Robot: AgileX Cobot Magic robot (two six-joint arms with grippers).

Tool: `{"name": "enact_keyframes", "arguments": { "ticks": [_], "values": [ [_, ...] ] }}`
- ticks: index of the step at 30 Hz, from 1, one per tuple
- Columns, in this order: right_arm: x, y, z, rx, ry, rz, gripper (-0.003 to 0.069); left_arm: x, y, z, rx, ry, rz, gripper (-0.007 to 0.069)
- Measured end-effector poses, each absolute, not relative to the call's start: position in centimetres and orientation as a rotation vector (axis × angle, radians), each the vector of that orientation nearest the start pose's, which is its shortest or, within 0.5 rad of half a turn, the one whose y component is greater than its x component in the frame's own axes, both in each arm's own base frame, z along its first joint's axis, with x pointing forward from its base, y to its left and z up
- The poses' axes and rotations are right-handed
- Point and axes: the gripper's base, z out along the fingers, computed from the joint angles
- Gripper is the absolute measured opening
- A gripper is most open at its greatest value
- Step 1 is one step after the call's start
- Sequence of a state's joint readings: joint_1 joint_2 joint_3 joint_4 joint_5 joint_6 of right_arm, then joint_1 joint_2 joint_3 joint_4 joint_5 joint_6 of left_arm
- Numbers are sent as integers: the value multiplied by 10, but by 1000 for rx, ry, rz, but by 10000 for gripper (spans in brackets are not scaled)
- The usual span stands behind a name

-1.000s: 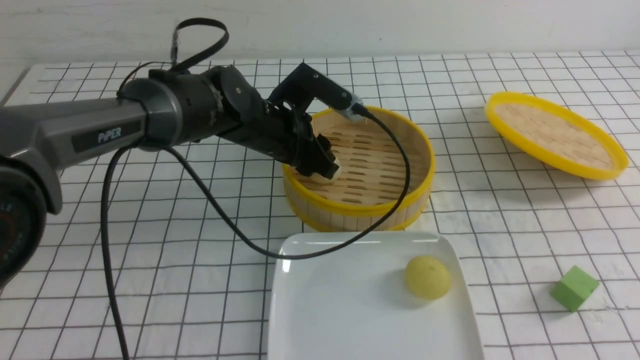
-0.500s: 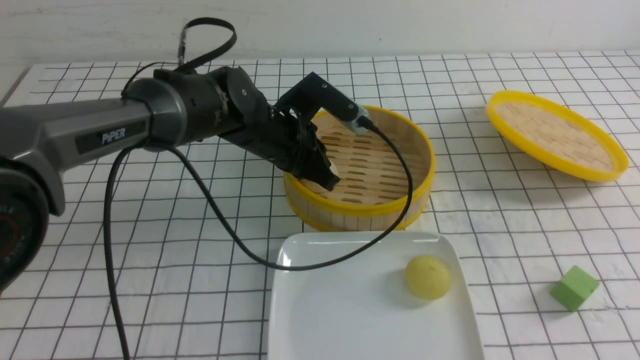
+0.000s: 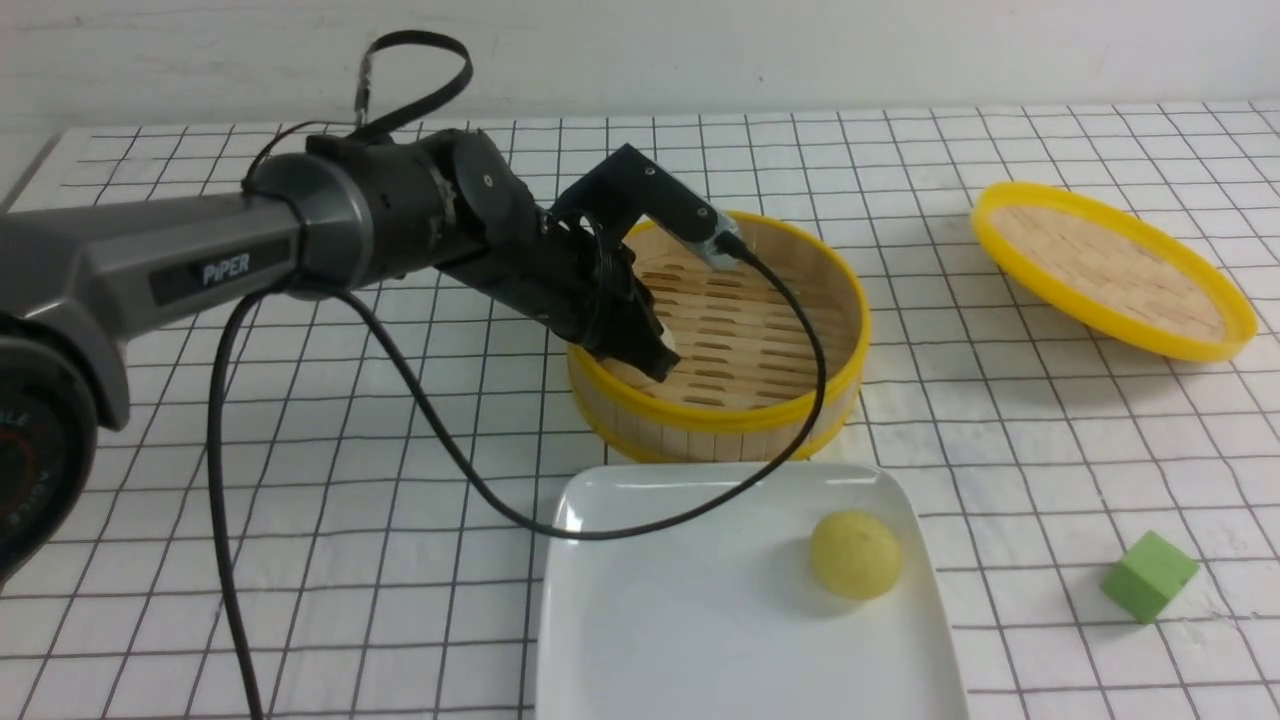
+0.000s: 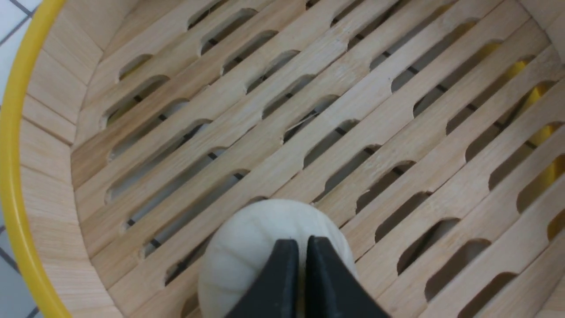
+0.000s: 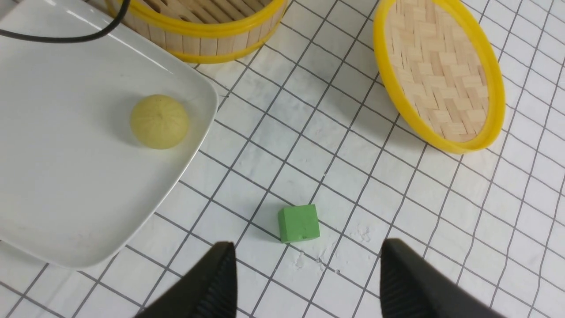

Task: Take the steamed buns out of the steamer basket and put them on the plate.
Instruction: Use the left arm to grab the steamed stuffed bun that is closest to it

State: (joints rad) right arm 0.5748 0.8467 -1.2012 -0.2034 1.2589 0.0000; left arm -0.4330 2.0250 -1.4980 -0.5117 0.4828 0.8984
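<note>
A pale beige-grey steamed bun [image 4: 247, 256] sits on the slatted floor at the near left of the steamer basket [image 3: 720, 420], by its wall [image 4: 48, 132]. My left gripper [image 3: 655, 355] reaches down into the basket. Its black fingers [image 4: 301, 247] are pressed together on the top of that bun, with only a sliver between them. From the front, just an edge of the pale bun [image 3: 668, 345] shows beside the fingers. The yellow bun [image 3: 855, 555] lies on the white plate [image 3: 680, 620] in front of the basket. My right gripper [image 5: 306, 244] hangs open above the table, near the green cube.
A shallow woven lid [image 3: 1110, 270] with a yellow rim lies tilted at the back right. A green cube [image 3: 1148, 576] sits on the checked cloth right of the plate. The left arm's black cable [image 3: 450, 440] loops down over the basket rim and the plate's back edge.
The left gripper's fingers have shut on the pale bun inside the basket. The wrist shifted slightly right. The yellow bun, plate, lid and cube have not moved.
</note>
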Motion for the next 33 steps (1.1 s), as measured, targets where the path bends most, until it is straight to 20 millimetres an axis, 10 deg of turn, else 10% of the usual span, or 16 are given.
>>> {"name": "enact_keyframes", "arguments": {
  "ticks": [10,17,28,33],
  "values": [
    [111,51,422,-653,2270,16,437,401,-209,207,1075,2188,-308,358],
    [111,51,422,-653,2270,14,437,403,-209,208,1059,2179,-297,372],
    [111,51,422,-653,2270,14,437,407,-210,192,1053,2205,-295,267],
    [111,51,422,-653,2269,12,437,408,-210,194,1051,2199,-294,50]
  ]
}}
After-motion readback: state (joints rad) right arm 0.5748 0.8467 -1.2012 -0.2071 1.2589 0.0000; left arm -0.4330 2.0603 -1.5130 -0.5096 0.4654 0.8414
